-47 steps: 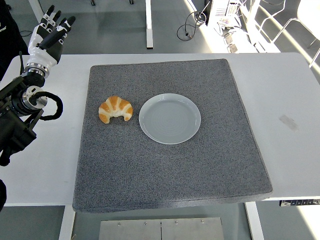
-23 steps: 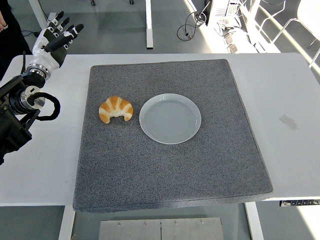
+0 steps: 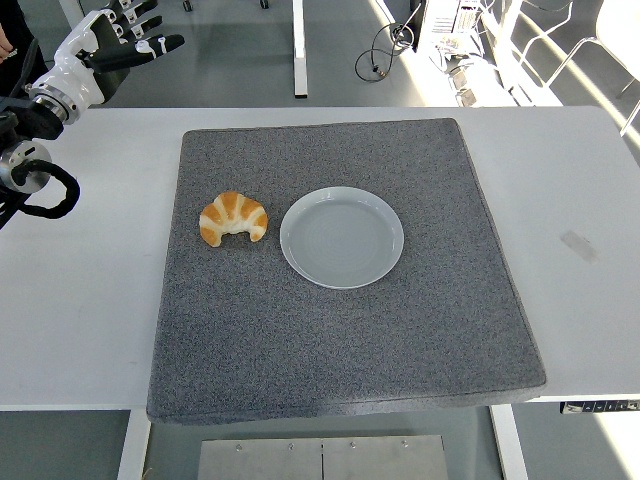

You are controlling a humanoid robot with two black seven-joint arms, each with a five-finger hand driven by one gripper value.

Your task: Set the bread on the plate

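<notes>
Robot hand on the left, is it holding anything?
No. The left robot hand is open and empty, far from the croissant, which lies beside the plate.

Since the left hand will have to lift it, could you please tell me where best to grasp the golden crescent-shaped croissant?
Probably across the thick arched middle of the golden croissant, coming from above. It lies flat on the grey felt mat, tips pointing toward the near edge. The open left hand is raised at the far left.
</notes>
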